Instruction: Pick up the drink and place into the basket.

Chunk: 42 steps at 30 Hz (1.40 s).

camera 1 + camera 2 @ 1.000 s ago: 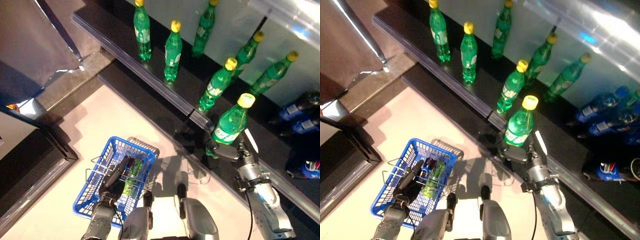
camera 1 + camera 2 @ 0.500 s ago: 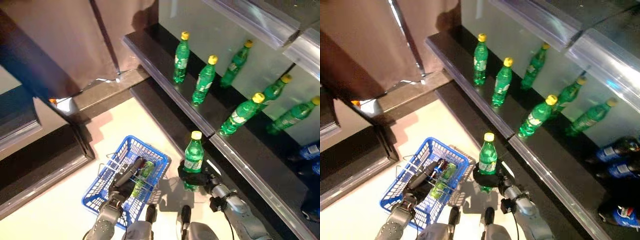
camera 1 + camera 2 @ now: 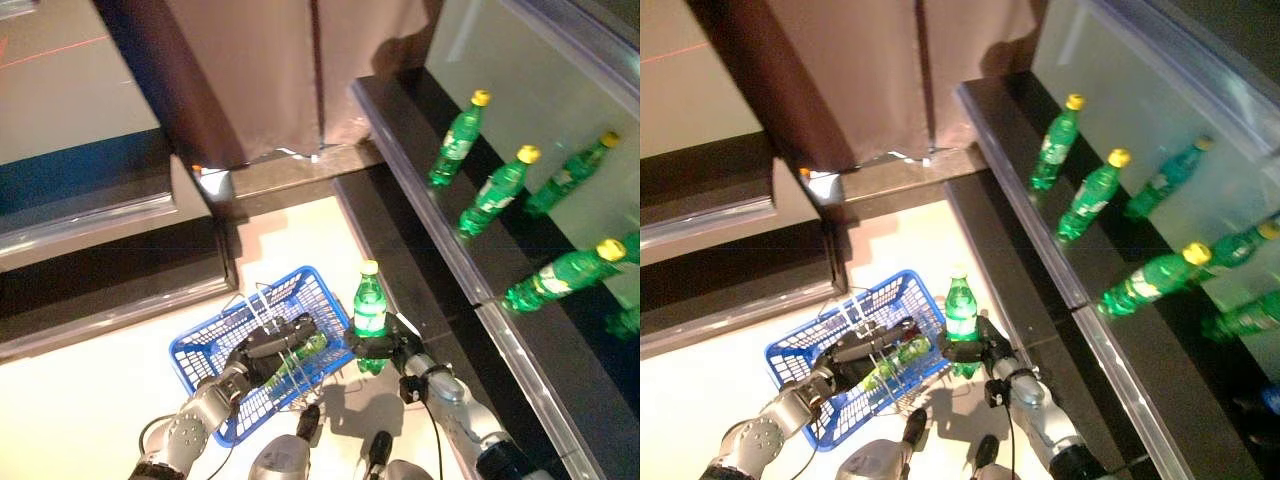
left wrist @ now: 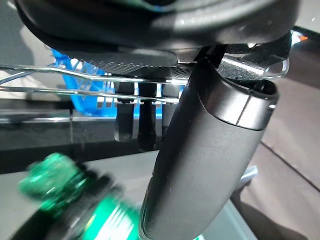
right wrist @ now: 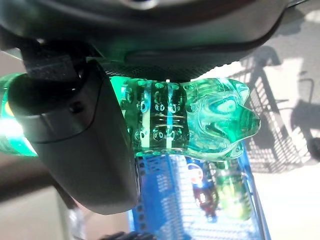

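**Bottle poised at the basket's rim, ready to go in**

Best to carry the green plastic drink bottle with the yellow cap point(image 3: 369, 312) a little further over the blue plastic shopping basket point(image 3: 205, 353) before lowering; at present held upright just beside the basket's near corner, above pale floor. Worth keeping the base clear of the rim and the raised wire handles point(image 3: 262, 303), then easing down into open mesh beside the green bottle already lying inside point(image 3: 297, 357). No release until the base rests on something.

Right hand point(image 3: 385, 349) wrapped round the lower body of the bottle, thumb and fingers closed on it. Left hand point(image 3: 262, 347) curled round the basket's handles, steadying it.

Translucent green, ribbed low on the body, with a lobed base plain in the right wrist view point(image 5: 210, 120); white-and-green label band at mid-height. More bottles of the same kind point(image 3: 455, 143) on the dark shelf point(image 3: 410, 170) alongside.
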### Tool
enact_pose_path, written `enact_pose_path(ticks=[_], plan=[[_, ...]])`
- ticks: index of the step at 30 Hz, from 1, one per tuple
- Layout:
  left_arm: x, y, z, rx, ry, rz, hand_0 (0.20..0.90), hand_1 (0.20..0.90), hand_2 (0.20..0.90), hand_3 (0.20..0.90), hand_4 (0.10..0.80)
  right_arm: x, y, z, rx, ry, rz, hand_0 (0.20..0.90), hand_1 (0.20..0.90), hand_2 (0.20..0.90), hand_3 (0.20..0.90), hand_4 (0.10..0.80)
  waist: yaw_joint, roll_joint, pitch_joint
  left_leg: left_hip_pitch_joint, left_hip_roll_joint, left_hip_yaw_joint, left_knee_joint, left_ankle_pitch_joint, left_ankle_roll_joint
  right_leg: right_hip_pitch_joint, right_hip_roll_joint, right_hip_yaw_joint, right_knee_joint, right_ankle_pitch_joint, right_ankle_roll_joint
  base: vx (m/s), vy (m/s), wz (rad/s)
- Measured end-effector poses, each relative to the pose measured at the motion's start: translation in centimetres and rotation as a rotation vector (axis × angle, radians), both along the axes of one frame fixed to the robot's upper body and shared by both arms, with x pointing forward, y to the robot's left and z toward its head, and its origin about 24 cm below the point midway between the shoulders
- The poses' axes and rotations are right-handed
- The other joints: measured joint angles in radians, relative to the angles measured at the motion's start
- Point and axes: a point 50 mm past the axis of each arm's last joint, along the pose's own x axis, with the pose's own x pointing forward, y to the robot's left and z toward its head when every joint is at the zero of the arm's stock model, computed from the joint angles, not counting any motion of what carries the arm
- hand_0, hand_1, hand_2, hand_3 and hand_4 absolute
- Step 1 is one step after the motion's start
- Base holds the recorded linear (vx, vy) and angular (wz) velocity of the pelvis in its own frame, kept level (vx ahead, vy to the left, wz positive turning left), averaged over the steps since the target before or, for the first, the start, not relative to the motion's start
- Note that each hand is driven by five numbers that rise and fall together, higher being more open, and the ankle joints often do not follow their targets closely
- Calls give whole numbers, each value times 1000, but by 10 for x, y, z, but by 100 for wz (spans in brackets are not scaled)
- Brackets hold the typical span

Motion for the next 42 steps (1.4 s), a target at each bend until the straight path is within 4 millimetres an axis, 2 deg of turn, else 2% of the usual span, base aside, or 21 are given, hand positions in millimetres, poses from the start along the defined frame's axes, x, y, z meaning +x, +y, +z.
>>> enact_pose_path(ticks=[5, 6, 8, 11, 12, 15, 18, 22, 23, 24, 25, 31, 35, 42], plan=[[2, -14, 12, 29, -1, -139, 300, 300, 300, 200, 100, 18, 10, 1, -40, 7, 3, 300, 300, 300, 200, 100, 66, 1, 0, 4, -15, -34, -1, 3, -5, 23, -12, -28, 0, -10, 14, 14, 36, 28], [1, -20, 18, 43, -12, -193, 300, 300, 300, 200, 100, 22, 16, 3, -34, 4, 6, 300, 300, 300, 200, 100, 76, 0, -1, 0, -12, -11, -3, -2, 1, 32, -15, -47, 0, -13, 17, 15, 38, 35], [0, -24, 22, 43, -19, -235, 300, 300, 300, 200, 100, 24, 20, 2, -34, 12, 10, 300, 300, 300, 200, 100, 77, 0, -1, 0, -13, 11, -2, 1, 4, 48, -23, -52, 0, -22, 27, 28, 43, 51], [-1, -38, 33, 44, -56, -323, 300, 300, 300, 200, 100, 28, 26, -3, -69, 41, 30, 300, 300, 300, 200, 100, 113, -1, -2, -7, -24, -1, 0, 12, 4, 54, -33, -55, 0, -32, 35, 34, 40, 31], [-1, -43, 36, 42, -67, -349, 300, 300, 300, 200, 100, 28, 27, -6, -78, 54, 31, 300, 300, 300, 200, 100, 118, -1, -2, -12, -28, -12, 0, 19, 11, 54, -36, -56, 0, -33, 37, 35, 42, 35], [5, -58, 48, 49, -113, -423, 300, 300, 300, 200, 100, 26, 27, -18, -122, 107, 30, 309, 309, 309, 211, 111, 139, -1, -2, -22, -39, -45, 1, 28, 11, 59, -42, -73, 0, -38, 42, 31, 43, 31], [10, -61, 54, 59, -136, -444, 300, 300, 300, 200, 100, 25, 21, -27, -234, 132, 65, 300, 300, 300, 200, 100, 159, -1, -2, -21, -48, -50, 1, 29, 10, 64, -50, -76, 0, -49, 55, 27, 38, 10], [10, -72, 58, 45, -144, -495, 300, 300, 300, 200, 100, 18, 19, -38, -347, 159, 128, 300, 300, 300, 200, 100, 179, -1, -2, -17, -50, -59, 0, 28, 7, 73, -50, -85, 0, -50, 55, 26, 28, 7], [6, -77, 58, 36, -142, -524, 300, 300, 300, 200, 100, 17, 20, -40, -362, 164, 136, 340, 340, 340, 247, 147, 181, -1, -3, -18, -51, -64, 0, 26, 4, 75, -50, -94, 0, -51, 56, 33, 37, 9], [5, -79, 58, 34, -140, -535, 300, 300, 300, 200, 100, 17, 21, -41, -364, 165, 137, 432, 432, 432, 354, 254, 181, -1, -3, -18, -52, -67, 0, 26, 4, 76, -50, -98, 0, -51, 56, 36, 38, 16], [3, -83, 59, 15, -137, -551, 300, 300, 300, 200, 100, 16, 22, -42, -373, 168, 143, 900, 900, 900, 900, 800, 182, -2, -3, -19, -53, -76, 0, 26, 4, 79, -49, -102, 0, -52, 56, 26, 27, 13], [6, -89, 70, 5, -173, -590, 300, 300, 300, 200, 100, 18, 25, -40, -382, 155, 127, 900, 900, 900, 900, 800, 185, -2, -3, -33, -63, -90, 15, 29, 8, 79, -52, -121, 0, -53, 57, 25, 27, 11], [4, -96, 76, -64, -167, -614, 300, 300, 300, 200, 100, 30, 27, -29, -403, 118, 99, 900, 900, 900, 900, 800, 185, -2, -3, -32, -65, -100, 16, 27, 3, 85, -51, -131, 0, -56, 58, 5, 9, 7], [0, -93, 68, 0, -117, -617, 300, 300, 300, 200, 100, 44, 36, -12, -380, 69, 53, 900, 900, 900, 900, 800, 185, -2, -3, -33, -66, -103, 17, 29, 7, 87, -52, -130, 0, -56, 58, -2, 2, 1]])
